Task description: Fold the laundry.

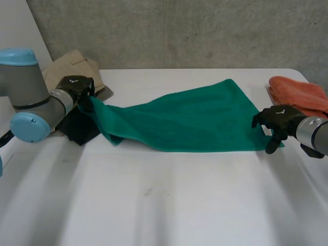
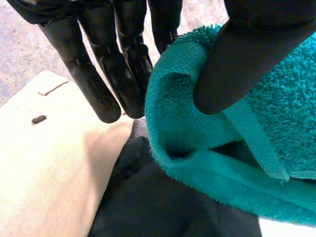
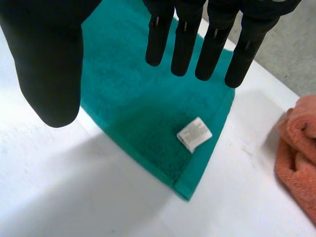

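A green towel [image 1: 189, 120] lies stretched across the white table [image 1: 154, 205]. My left hand [image 1: 77, 87] holds its left corner just above the table. In the left wrist view the thumb [image 2: 237, 64] presses the green towel [image 2: 197, 148] against the fingers [image 2: 113, 74]. My right hand [image 1: 277, 119] hovers over the towel's right near corner, its fingers [image 3: 185, 39] straight and apart from the thumb, holding nothing. Below that palm the green towel [image 3: 143, 98] lies flat, with a white label [image 3: 194, 134] near its corner.
A folded orange towel [image 1: 300, 95] lies at the back right, close beside my right hand, and it is the orange towel [image 3: 298, 148] seen past the green corner. A beige cloth [image 1: 72, 69] and a black cloth [image 1: 77, 128] lie under and behind my left hand.
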